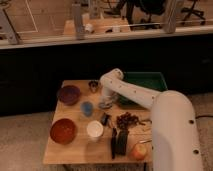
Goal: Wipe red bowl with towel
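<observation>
The red bowl [63, 131] sits at the front left of the wooden table [75, 152], reddish-orange with a darker inside. My gripper [104, 102] points down at the table's middle, right of the small round blue thing [87, 108] and well behind and right of the red bowl. A small pale grey patch, the towel [104, 106], shows right under the gripper, mostly hidden by it. I cannot tell whether the gripper touches it.
A purple bowl [68, 94] stands at the back left and a small metal cup [93, 86] behind the gripper. A green tray [146, 81] is at the back right. A white cup [94, 129], dark grapes [127, 120], a black object [119, 141] and an apple [139, 150] fill the front.
</observation>
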### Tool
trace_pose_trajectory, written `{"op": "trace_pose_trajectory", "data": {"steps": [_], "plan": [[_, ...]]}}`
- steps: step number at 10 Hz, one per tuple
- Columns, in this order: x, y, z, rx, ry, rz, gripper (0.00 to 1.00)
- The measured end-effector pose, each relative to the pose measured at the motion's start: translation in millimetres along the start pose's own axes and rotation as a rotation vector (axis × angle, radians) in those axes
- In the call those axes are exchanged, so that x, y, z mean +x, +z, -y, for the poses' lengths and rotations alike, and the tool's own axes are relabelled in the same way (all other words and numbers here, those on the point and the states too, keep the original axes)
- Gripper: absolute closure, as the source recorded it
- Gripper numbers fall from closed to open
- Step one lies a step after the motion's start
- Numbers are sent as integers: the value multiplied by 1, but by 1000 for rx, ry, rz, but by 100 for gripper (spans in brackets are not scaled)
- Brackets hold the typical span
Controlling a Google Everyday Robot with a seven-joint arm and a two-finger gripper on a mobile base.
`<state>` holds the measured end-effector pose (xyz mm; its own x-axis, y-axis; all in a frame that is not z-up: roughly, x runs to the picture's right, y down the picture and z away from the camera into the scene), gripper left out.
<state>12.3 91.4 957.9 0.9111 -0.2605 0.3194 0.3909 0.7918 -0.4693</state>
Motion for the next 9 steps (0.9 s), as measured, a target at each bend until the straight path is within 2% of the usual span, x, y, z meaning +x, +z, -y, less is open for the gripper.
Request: {"op": "trace_pose_trajectory", "data": {"steps": [1, 3, 5, 7, 9], "plan": [[0, 0, 0, -1, 0, 0, 99], [-3, -3, -4, -4, -7, 2, 100], [-9, -24, -7, 34, -27, 19, 100], [-21, -68, -10, 77, -65, 60, 100], [-36, -123, -14, 128, -109, 122, 100]]}}
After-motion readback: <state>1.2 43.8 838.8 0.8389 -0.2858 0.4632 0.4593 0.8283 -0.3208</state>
